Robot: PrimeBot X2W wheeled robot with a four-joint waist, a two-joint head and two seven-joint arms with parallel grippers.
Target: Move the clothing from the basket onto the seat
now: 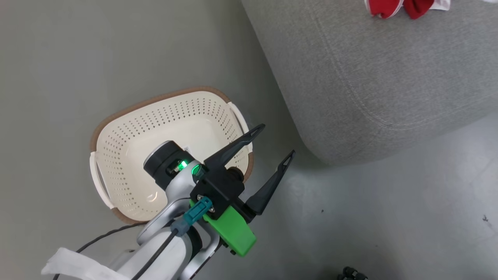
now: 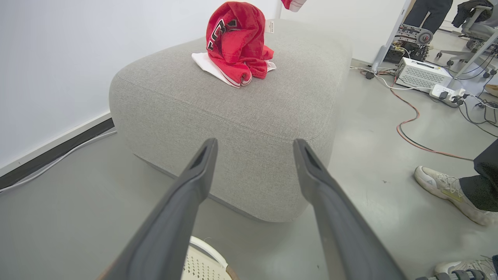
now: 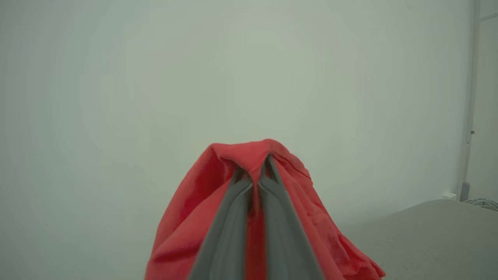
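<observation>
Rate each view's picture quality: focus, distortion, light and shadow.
Head view: sharp and evenly lit, with a soft shadow on the floor under the seat and a green light glowing behind the left gripper. Left wrist view: wide-angle bulge in the seat, clothing crisp. Right wrist view: hazy and low in contrast, the right gripper and the pinched clothing soft-edged.

Grey floor point(image 2: 78, 210), white wall point(image 2: 58, 58). White box point(image 2: 422, 74), power strip point(image 2: 447, 94) and orange cable point(image 2: 412, 132) on the floor; person's pale shoe point(image 2: 447, 190) near them.
</observation>
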